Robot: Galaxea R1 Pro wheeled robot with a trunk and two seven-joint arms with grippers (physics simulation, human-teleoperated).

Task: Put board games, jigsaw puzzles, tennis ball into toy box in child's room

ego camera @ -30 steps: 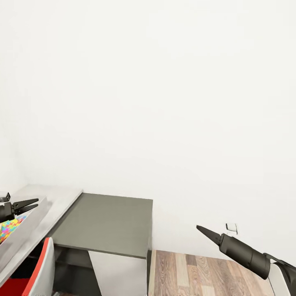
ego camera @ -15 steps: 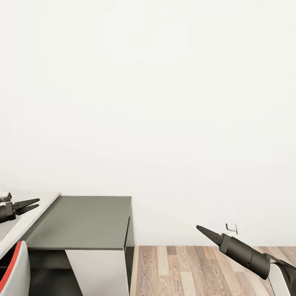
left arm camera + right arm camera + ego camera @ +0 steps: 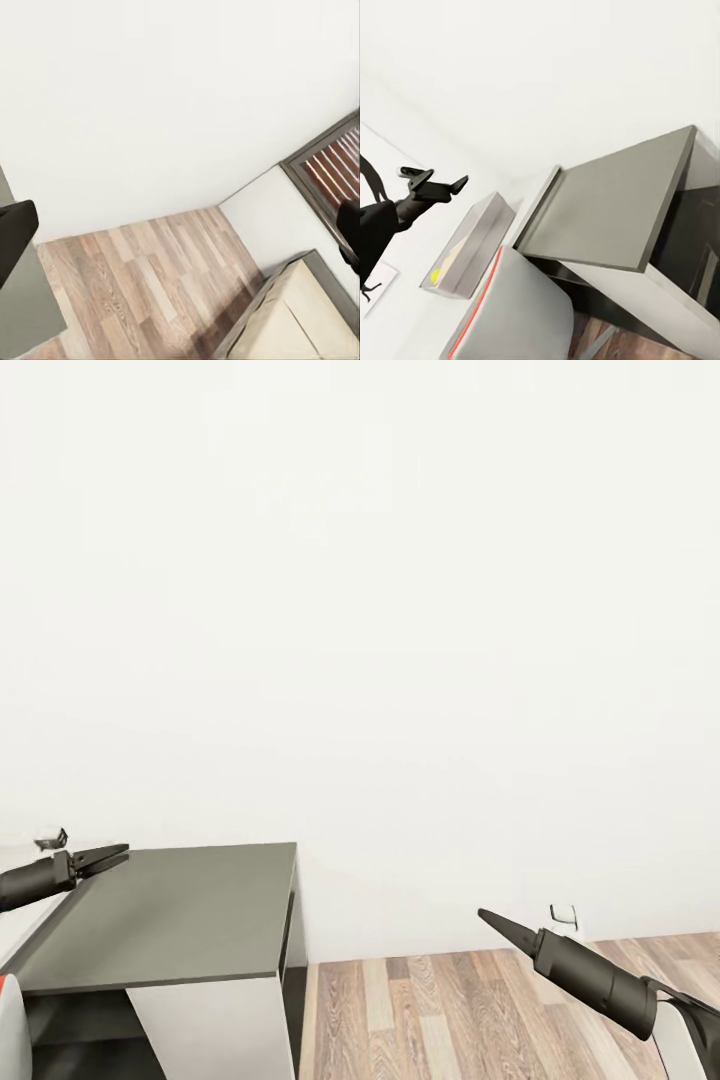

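A plain white wall (image 3: 380,610) takes up most of the head view, evenly lit and bare. Wood-plank floor (image 3: 440,1015) in mixed brown tones runs along its foot from 6 to 4 o'clock. At 7 o'clock stands a low dark grey shelf unit (image 3: 170,915) with a flat top and a pale front panel below. In the left wrist view the same plank floor (image 3: 142,277) meets a white corner, beside a tall dark-framed window (image 3: 330,176). The right wrist view shows a grey chair back with a red edge (image 3: 514,315) next to the shelf unit.
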